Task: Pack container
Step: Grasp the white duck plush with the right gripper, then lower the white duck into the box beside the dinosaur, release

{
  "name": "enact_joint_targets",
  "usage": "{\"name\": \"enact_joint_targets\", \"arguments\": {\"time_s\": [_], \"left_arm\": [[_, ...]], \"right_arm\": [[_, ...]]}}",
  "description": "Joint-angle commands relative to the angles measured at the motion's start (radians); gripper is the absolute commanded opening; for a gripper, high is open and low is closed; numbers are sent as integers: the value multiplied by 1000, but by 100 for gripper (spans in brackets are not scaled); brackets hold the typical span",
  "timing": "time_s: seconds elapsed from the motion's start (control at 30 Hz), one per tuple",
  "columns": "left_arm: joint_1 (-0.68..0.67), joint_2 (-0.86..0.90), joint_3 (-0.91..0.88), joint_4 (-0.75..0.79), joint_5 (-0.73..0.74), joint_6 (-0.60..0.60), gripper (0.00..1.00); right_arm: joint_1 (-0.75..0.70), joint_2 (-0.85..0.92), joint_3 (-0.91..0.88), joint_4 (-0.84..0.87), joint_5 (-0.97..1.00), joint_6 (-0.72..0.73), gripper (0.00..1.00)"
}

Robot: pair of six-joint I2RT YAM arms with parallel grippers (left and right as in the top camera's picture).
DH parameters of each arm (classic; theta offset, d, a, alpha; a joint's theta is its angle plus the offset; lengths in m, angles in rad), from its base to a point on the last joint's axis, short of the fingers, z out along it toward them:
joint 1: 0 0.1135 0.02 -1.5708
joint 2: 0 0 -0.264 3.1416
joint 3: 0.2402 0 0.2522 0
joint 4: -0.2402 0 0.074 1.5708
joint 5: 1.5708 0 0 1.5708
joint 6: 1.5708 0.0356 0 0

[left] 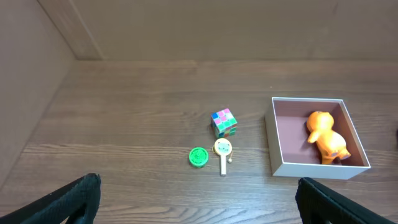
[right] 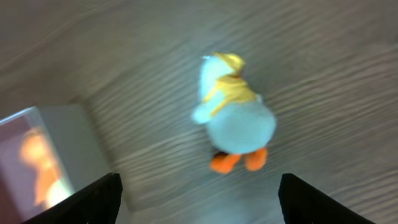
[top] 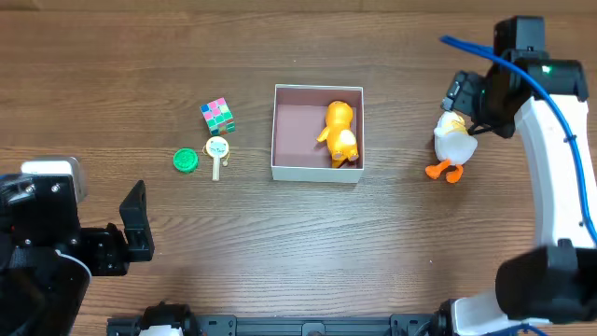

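The container (top: 276, 131) is a square white-walled box with a pink-brown floor in the middle of the table; it also shows in the left wrist view (left: 272, 140) and the right wrist view (right: 81, 134). An orange toy animal (top: 338, 133) lies inside it at the right. A white duck toy with yellow head and orange feet (top: 451, 145) lies on the table right of the container, blurred in the right wrist view (right: 236, 124). My right gripper (right: 199, 193) is open and empty above the duck. My left gripper (left: 199, 199) is open and empty at the near left.
Left of the container lie a colourful cube (top: 217, 116), a green round disc (top: 187, 161) and a small cream hand-mirror-shaped toy (top: 216, 154). They also show in the left wrist view, the cube (left: 224, 122) behind the disc (left: 198, 157).
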State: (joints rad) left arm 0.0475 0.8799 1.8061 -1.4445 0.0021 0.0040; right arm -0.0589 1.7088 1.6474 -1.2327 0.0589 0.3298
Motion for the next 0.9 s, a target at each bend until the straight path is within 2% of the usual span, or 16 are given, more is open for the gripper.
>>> {"name": "enact_joint_targets", "arguments": {"time_s": [0.0, 0.1, 0.27, 0.3, 0.5, 0.6, 0.7, 0.8, 0.87], "left_arm": [[-2, 3, -3, 3, -13, 19, 100], [-2, 3, -3, 3, -13, 19, 100], [-2, 3, -3, 3, -13, 19, 100], [-2, 3, -3, 3, -13, 19, 100], [-2, 3, -3, 3, -13, 19, 100], [-2, 3, -3, 3, -13, 19, 100], [-2, 3, -3, 3, -13, 19, 100], [-2, 3, -3, 3, -13, 19, 100], [-2, 3, -3, 3, -13, 19, 100]], "right_arm": [[-50, 95, -114, 126, -27, 11, 99], [-66, 153, -172, 222, -47, 11, 96], [-69, 257, -216, 299, 0, 8, 96], [-70, 275, -222, 306, 0, 8, 93], [-63, 300, -219, 269, -64, 12, 38], [-45, 241, -207, 232, -64, 16, 27], [-2, 134, -172, 174, -65, 16, 21], [116, -26, -136, 119, -76, 16, 17], [231, -134, -133, 140, -98, 16, 17]]}}
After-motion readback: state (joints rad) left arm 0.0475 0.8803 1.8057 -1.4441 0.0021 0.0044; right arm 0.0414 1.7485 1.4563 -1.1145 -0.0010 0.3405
